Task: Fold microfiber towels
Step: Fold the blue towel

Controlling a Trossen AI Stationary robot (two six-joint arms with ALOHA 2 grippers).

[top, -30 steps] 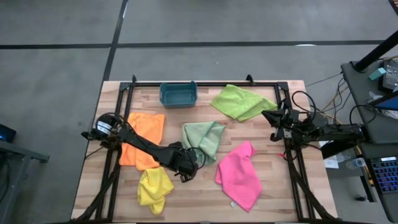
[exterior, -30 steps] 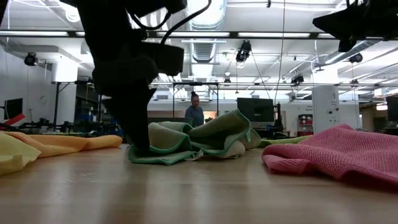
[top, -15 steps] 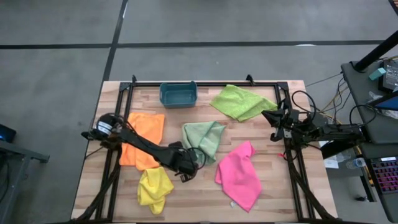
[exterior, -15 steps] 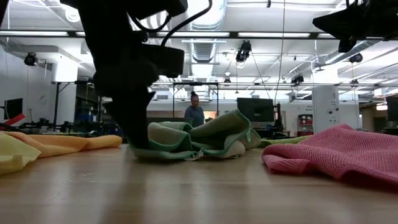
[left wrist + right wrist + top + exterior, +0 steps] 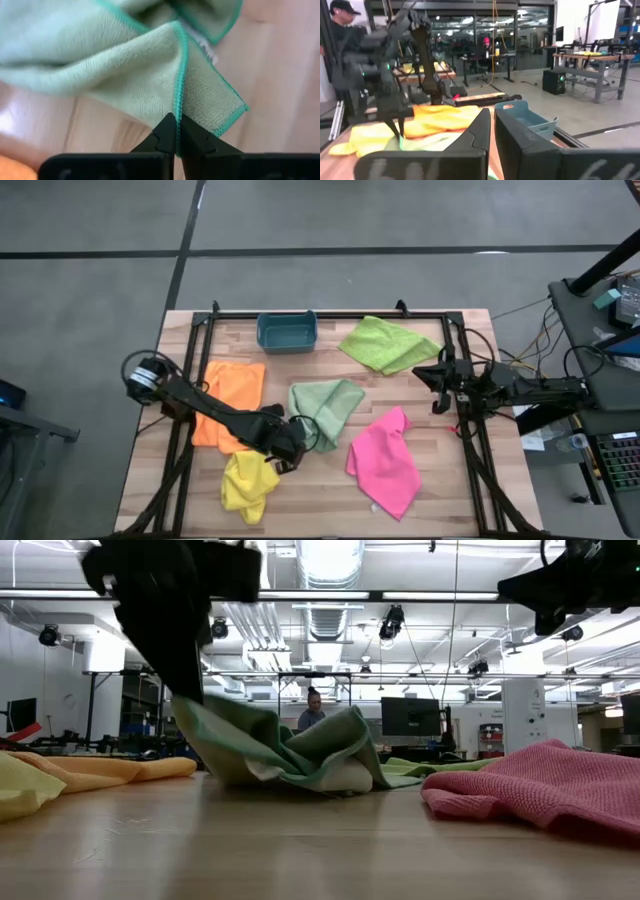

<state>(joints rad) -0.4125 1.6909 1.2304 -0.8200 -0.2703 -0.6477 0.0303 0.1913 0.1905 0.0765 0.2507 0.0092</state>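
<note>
While the left hand [image 5: 176,131] is clenched on the hemmed corner of the pale mint towel [image 5: 328,402], you can see the cloth drape limp from the pinch: light, soft, no stiffness. Take it at a stitched corner; it will likely slide easily on wood. Left to right on the wooden surface [image 5: 320,500]: orange towel [image 5: 232,395], yellow towel [image 5: 249,482], mint at centre, pink towel [image 5: 385,460], lime towel [image 5: 388,345]. Right hand [image 5: 492,131] is moving at the right edge, fingers slightly apart, empty. Open workshop beyond, a person standing.
</note>
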